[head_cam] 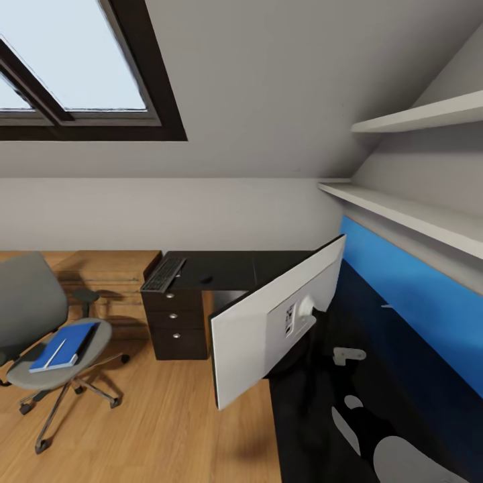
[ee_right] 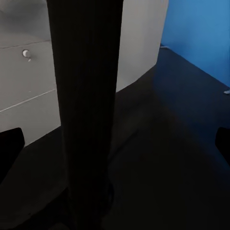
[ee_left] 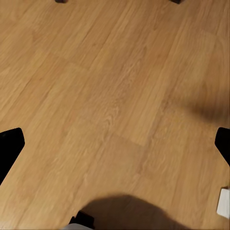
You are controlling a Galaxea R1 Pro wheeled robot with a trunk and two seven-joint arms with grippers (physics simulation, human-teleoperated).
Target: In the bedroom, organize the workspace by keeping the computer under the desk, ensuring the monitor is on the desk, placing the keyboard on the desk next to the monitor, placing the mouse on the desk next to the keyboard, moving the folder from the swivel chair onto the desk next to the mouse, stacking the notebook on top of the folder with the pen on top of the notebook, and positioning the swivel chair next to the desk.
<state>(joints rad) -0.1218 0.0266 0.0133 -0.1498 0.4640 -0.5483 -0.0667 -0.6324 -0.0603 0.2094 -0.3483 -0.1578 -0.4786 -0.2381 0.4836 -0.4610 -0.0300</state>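
Observation:
The monitor [head_cam: 268, 329] stands on the black desk [head_cam: 228, 265] with its white back toward me. Near the desk's far left end lies the keyboard [head_cam: 163, 274], with the small dark mouse [head_cam: 206, 279] just to its right. The swivel chair [head_cam: 47, 335] stands apart on the floor at the left; the blue folder [head_cam: 67, 345] rests on its seat with the white pen [head_cam: 55, 353] on top. I cannot make out the notebook, and the computer is out of view. My right gripper [ee_right: 115, 143] is open, facing the monitor's dark stand [ee_right: 86, 96]. My left gripper [ee_left: 115, 143] is open over bare floor.
Two white shelves [head_cam: 409, 208] run along the right wall above the blue back panel [head_cam: 416, 288]. Dark drawers [head_cam: 176, 322] sit under the keyboard end of the desk. A light wood cabinet [head_cam: 100, 268] stands behind the chair. Open wood floor [head_cam: 161, 422] lies between chair and desk.

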